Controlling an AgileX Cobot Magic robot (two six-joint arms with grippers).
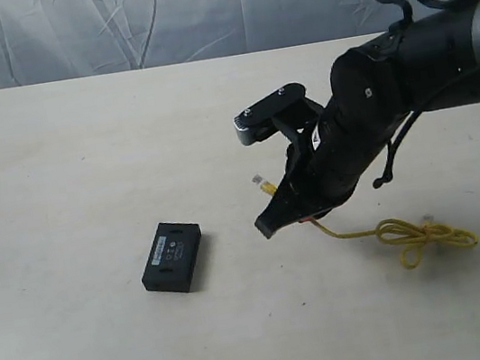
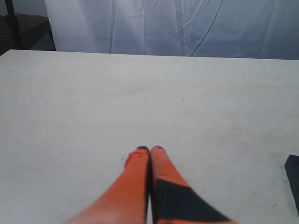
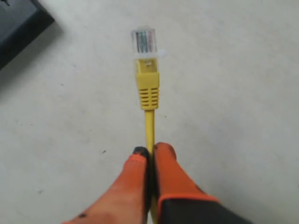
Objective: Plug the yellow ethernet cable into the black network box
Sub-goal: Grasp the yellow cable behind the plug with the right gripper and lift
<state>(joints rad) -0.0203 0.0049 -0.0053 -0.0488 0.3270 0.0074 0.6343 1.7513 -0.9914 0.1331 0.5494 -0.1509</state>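
The yellow ethernet cable (image 3: 149, 88) is pinched just behind its boot by the right end effector (image 3: 150, 151), with its clear plug (image 3: 143, 42) jutting out ahead. The rest trails right to a loose knot on the bench (image 1: 56, 172). The black network box (image 1: 172, 257) lies flat to the left, apart from the plug. The left end effector (image 2: 149, 150) is clenched on nothing.
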